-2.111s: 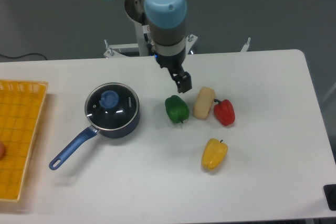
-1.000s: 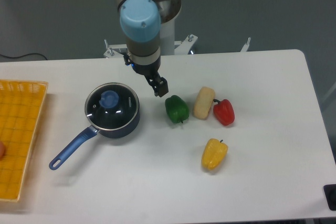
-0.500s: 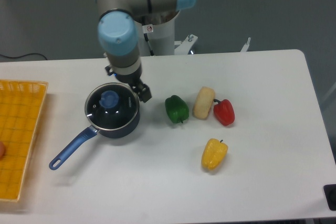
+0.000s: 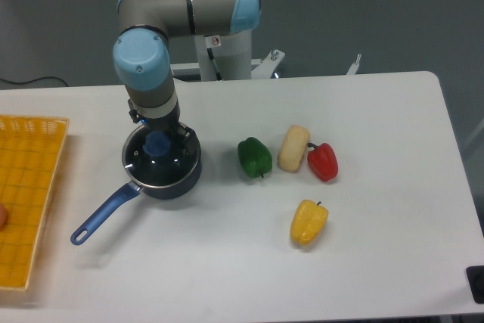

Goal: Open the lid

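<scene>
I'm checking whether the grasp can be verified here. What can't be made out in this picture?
- End effector: the wrist hides its fingers; open or shut unclear.
- Lid: back part behind the arm; contact with the knob unclear.
- Yellow basket: cut off by the left edge.

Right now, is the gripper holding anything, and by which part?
No, nothing. The gripper is above the lid near its light-blue knob.
</scene>
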Available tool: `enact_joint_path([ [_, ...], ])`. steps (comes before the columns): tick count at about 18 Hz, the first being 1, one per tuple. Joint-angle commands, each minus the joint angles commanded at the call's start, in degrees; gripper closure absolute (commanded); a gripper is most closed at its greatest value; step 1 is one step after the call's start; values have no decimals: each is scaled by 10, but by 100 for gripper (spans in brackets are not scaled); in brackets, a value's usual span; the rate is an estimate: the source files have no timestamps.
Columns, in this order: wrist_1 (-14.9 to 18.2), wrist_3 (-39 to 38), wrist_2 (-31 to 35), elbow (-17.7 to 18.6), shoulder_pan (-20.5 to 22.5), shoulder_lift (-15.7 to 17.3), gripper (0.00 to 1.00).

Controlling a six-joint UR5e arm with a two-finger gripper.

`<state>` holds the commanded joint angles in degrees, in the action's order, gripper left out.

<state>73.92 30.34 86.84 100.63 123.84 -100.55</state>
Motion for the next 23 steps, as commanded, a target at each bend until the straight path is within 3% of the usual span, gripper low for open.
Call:
enact_joint_path([
  [5,-3,-98,1,4,3,-1,0],
  [8,-30,-143,2,4,-1,-9,0],
  [23,-33,-137,3,18,-21,-24,0],
])
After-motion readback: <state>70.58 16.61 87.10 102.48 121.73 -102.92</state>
